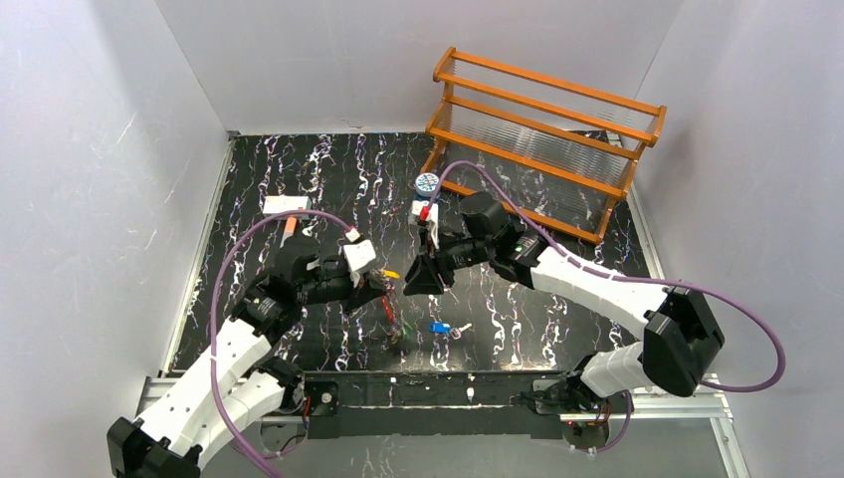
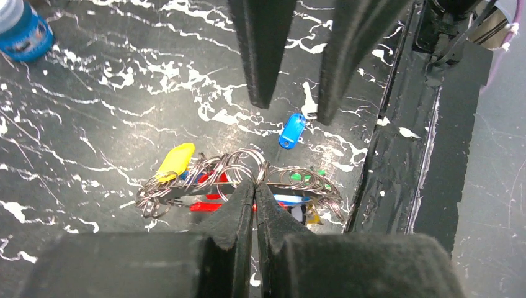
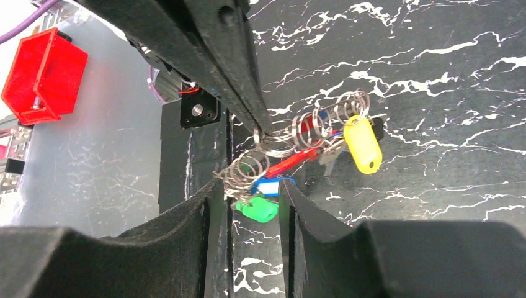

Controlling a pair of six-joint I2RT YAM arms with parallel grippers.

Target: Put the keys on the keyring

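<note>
- Left wrist view: left fingers (image 2: 239, 208) pressed together, pinching the keyring (image 2: 243, 160), coloured keys (image 2: 175, 160) bunched on it.
- Right fingers (image 3: 205, 214) spread, just beside the bunch.
- Loose blue key (image 2: 291, 130) on bench (image 2: 93, 124) likely needs fetching next.

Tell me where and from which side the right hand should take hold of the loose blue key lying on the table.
Pinch the blue key across the long edges of its plastic head, coming straight down. It lies flat on the table, clear of the keyring bundle that the shut left hand holds, and the right hand is open.
</note>
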